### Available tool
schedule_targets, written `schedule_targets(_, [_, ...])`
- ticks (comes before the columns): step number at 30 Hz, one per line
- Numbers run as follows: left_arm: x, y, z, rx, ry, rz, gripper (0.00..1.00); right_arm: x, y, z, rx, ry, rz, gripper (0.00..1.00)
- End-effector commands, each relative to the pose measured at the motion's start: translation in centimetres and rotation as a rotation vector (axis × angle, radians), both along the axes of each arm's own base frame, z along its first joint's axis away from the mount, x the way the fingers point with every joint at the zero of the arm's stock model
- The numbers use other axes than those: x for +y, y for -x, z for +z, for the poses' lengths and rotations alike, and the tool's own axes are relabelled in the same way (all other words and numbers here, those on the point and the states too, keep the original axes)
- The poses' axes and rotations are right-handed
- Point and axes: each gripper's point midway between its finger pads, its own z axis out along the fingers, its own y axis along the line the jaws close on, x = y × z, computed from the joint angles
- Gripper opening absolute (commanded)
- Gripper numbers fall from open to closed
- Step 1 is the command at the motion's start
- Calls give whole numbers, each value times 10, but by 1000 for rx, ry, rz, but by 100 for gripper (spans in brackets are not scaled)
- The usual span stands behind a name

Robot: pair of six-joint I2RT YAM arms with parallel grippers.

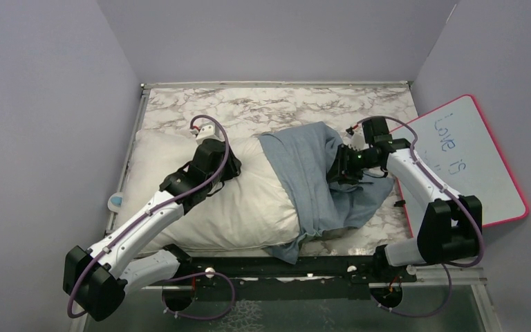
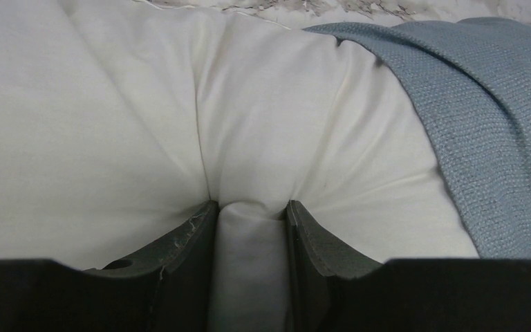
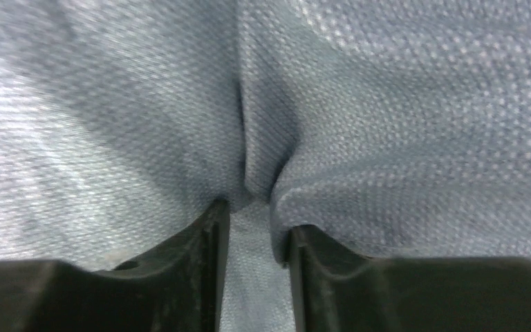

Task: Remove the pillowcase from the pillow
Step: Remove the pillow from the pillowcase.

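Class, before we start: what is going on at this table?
Two robot arms are working a pillowcase off a pillow. The left gripper pinches a fold of the bare white pillow; the right gripper has a fold of the grey-blue pillowcase between its fingers. The case covers only the pillow's right end.

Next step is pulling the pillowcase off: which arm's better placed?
Right. The right gripper already has a fold of the pillowcase between its jaws, though a firm clamp isn't certain. The left gripper pinches the bare pillow, so it serves better as the anchor.
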Motion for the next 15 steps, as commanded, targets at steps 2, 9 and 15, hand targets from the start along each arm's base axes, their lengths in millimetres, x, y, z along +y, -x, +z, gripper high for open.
schedule_targets(2, [17,34,-47,180,-120,-51,41,17,-19,35,-182,-130,38,47])
schedule_targets(9, [18,35,-46,176,-119,-50,41,10,-22,41,-235,-89,-7,63])
schedule_targets(15, [17,34,-48,183,-125,-57,41,34,-5,46,-218,-267,114,82])
